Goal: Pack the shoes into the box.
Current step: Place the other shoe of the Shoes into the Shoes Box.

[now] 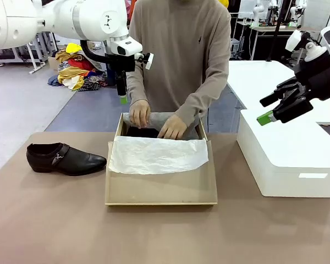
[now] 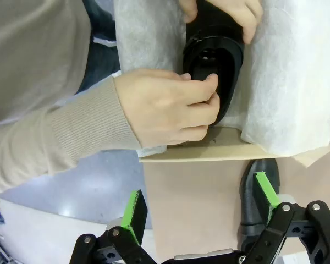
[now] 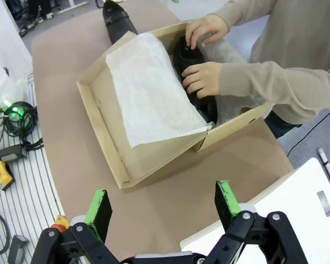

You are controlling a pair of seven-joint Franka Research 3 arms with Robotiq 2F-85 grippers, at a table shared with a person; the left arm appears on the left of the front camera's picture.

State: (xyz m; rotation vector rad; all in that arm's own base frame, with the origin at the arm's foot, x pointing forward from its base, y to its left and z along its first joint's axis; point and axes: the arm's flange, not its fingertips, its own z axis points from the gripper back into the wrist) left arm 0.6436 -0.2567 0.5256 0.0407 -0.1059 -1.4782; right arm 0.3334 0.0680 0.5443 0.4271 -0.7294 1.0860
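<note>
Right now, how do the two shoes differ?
The shoe on the table lies in the open, left of the box, untouched and fully visible. The shoe in the box sits among tissue paper, held by the person's hands and mostly hidden. Both are glossy black.

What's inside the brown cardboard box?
The brown cardboard box holds white tissue paper and one glossy black leather shoe, under a person's hands. The paper and hands cover most of it; anything beneath the paper is hidden.
</note>
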